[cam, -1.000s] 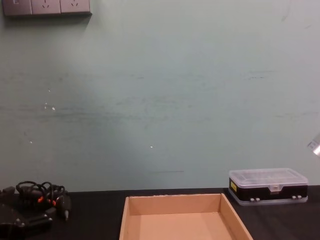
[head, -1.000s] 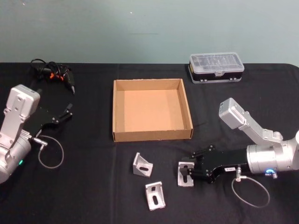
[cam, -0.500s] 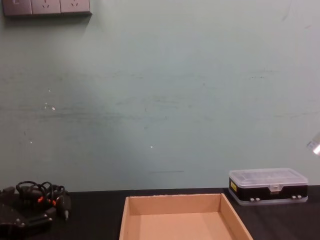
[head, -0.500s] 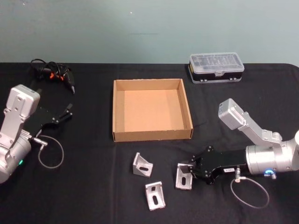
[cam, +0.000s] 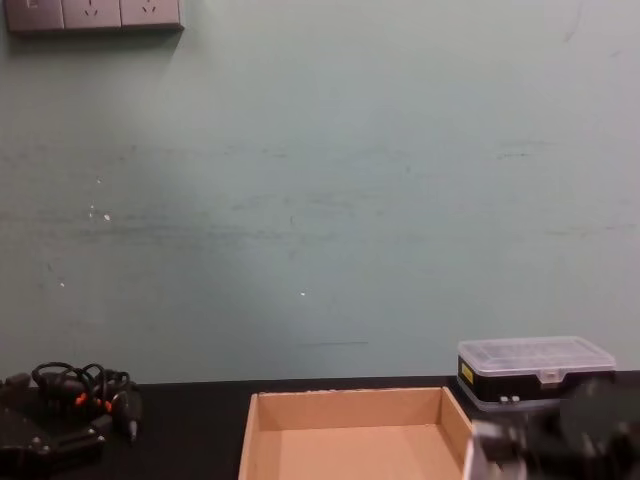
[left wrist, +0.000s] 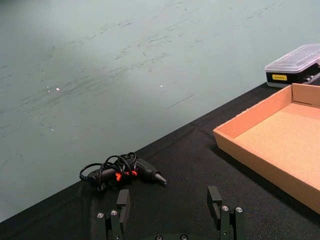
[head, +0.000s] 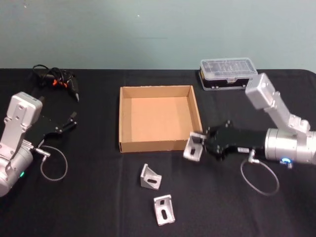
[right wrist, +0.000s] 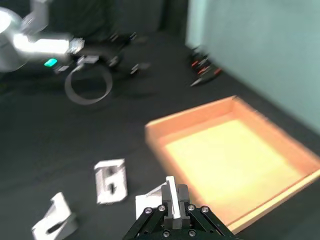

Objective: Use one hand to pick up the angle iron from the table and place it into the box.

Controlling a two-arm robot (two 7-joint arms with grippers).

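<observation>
Angle iron (head: 192,147) hangs in the right hand (head: 202,143), whose black fingers are clamped on one of its flanges. In the head view it sits just beside the box (head: 159,145), at that box's 5 o'clock corner. In the chest view the piece shows as a pale blur beside the box's right wall, so it is up off the table (head: 98,197); whether it touches the cardboard I cannot tell. The right arm reaches in from 3 o'clock, its silver-grey link rising toward 11 o'clock behind the hand. Two more pieces lie on the table at the box's 6 o'clock: a nearer iron (head: 150,177) close to the front wall and a farther iron (head: 164,209) out toward the table's near edge, the two apart from each other. The left hand (head: 61,126) is parked at the box's 9 o'clock, well apart from it, with its fingers spread wide. A cabled tool (head: 57,79) lies at the box's 10 o'clock near the back edge, and a case (head: 228,73) stands at its 1 o'clock.
</observation>
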